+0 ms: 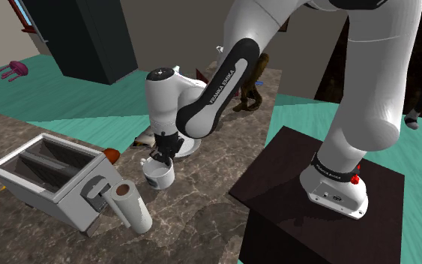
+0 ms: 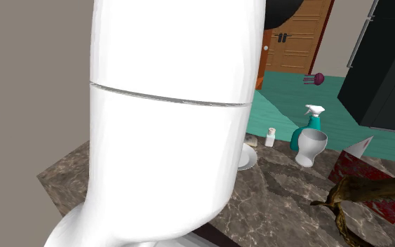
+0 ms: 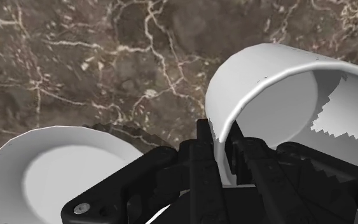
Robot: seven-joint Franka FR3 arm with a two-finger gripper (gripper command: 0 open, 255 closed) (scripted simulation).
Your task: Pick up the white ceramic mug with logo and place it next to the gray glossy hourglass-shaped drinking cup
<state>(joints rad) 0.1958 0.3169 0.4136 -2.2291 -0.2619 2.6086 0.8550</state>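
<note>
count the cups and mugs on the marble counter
2. The white mug sits at the claw near the toaster; the pale grey hourglass cup stands by the teal spray bottle. The arm blocks much of the counter, so others may be hidden.

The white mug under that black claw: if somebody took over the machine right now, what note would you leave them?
The claw is shut on the white mug, one finger inside its wall and one outside.
In the shoulder view the white mug sits low over the marble counter, near the toaster; I cannot tell if it is lifted yet.
The hourglass-shaped cup stands upright on the counter beside a teal spray bottle.
Done: the grasp.
Left: lift the mug, carry it over, set it down next to the cup, let go.
</note>
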